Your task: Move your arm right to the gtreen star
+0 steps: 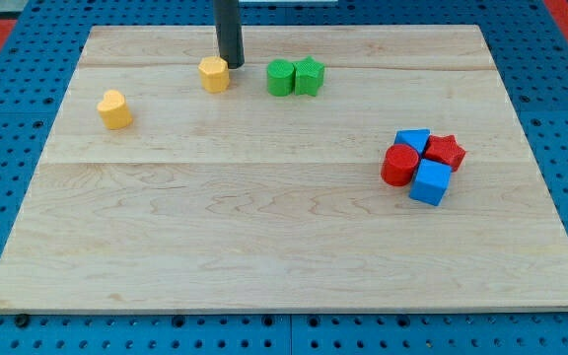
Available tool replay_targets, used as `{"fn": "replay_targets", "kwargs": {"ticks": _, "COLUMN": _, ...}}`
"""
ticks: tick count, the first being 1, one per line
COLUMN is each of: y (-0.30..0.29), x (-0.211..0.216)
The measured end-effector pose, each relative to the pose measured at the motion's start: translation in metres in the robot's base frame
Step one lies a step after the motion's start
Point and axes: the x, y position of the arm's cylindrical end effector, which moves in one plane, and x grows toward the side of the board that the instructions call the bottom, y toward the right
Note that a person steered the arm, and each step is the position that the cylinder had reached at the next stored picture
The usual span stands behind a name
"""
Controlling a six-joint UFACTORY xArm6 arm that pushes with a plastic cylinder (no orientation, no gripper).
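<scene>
Green star (310, 75) near the view's top, well to the view's right of my tip (231, 65), touching a green cylinder (280, 77) on its left side in the view. Nothing held by the bare rod; tip just beside yellow hexagon block (214, 74). Nearer the view's bottom right: blue cube (430, 182), red cylinder (398, 165), red star (446, 151), blue block (413, 139), clustered together. Yellow heart-shaped block (114, 109) off to the view's left on the wooden board (264, 237).

Wooden board (264, 247) under coloured blocks (422, 166)
</scene>
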Motion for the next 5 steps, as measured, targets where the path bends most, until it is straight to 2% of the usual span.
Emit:
{"fn": "replay_targets", "kwargs": {"ticks": 1, "y": -0.007, "x": 0.003}}
{"fn": "replay_targets", "kwargs": {"ticks": 2, "y": -0.014, "x": 0.033}}
{"fn": "replay_targets", "kwargs": {"ticks": 3, "y": -0.066, "x": 0.070}}
{"fn": "replay_targets", "kwargs": {"ticks": 4, "y": -0.034, "x": 0.083}}
{"fn": "replay_targets", "kwargs": {"ticks": 5, "y": 0.081, "x": 0.090}}
